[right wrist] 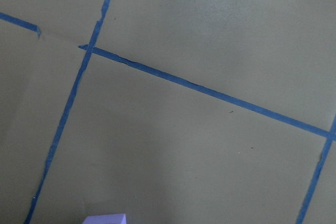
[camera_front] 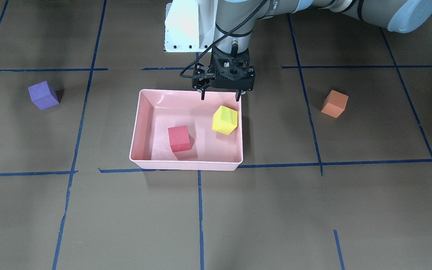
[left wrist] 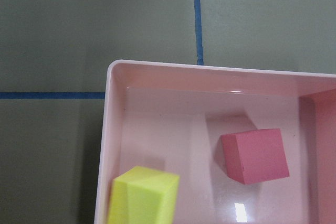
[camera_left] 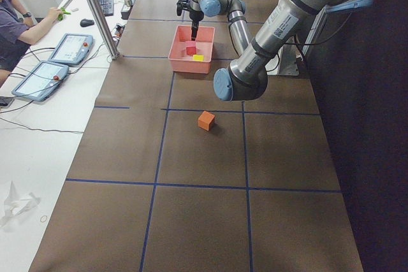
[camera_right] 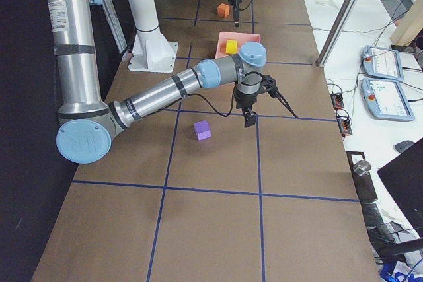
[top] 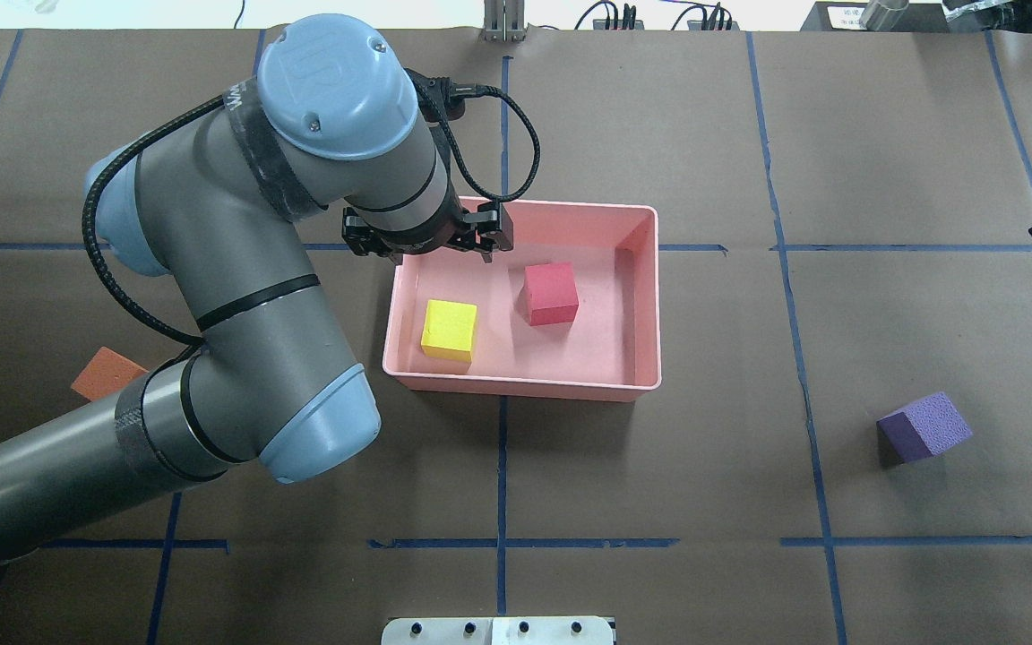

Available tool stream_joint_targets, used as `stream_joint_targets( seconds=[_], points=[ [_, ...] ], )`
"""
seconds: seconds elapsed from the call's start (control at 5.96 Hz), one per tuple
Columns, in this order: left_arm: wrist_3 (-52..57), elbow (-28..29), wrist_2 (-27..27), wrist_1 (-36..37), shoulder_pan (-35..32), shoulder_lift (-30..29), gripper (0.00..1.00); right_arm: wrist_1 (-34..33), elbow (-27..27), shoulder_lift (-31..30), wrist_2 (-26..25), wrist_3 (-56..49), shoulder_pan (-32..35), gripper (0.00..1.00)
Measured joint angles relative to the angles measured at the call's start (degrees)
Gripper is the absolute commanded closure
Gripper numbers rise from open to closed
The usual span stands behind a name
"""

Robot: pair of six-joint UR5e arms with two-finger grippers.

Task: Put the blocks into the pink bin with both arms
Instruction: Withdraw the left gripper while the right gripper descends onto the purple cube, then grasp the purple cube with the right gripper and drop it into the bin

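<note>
The pink bin (camera_front: 186, 164) sits mid-table and holds the red-pink block (camera_front: 179, 138) and the yellow-green block (camera_front: 224, 120), which lies tilted by the bin's wall. My left gripper (camera_front: 220, 98) is open and empty above the bin's rim, just over the yellow-green block. The left wrist view shows both blocks in the bin (left wrist: 113, 129). The orange block (camera_front: 335, 104) lies on the table under my left arm's side. The purple block (top: 924, 427) lies on my right side. My right gripper (camera_right: 250, 118) hovers beside it, and it is open.
The white pedestal base (camera_front: 186, 26) stands behind the bin. Blue tape lines grid the brown table. Along the far edge there are a metal post (camera_left: 95, 11) and the operators' desk with tablets (camera_left: 64, 49). A person sits there.
</note>
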Motion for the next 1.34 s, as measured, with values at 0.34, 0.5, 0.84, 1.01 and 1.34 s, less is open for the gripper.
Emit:
stream_joint_targets(
  seconds=[0.34,0.5,0.84,1.01,1.34],
  points=[
    [2.8,-1.3,0.0,0.0,-0.2,2.3,0.00,17.8,1.7,-7.4,-3.8,15.0,-8.8,0.00],
    [3.4,-1.4,0.1,0.0,-0.4,2.7,0.00,26.2,1.8,-11.7,-7.2,21.1,-14.3,0.00],
    [3.7,-1.5,0.1,0.0,-0.4,3.2,0.00,34.7,1.8,-16.5,-12.3,28.8,-22.9,0.00],
    [3.8,-1.7,0.0,-0.2,-0.4,3.8,0.00,38.2,1.6,-19.0,-13.7,30.9,-25.9,0.00],
    [3.8,-2.4,0.0,-0.7,-0.4,4.8,0.00,41.1,0.6,-20.8,-16.7,33.6,-30.4,0.00]
  ],
)
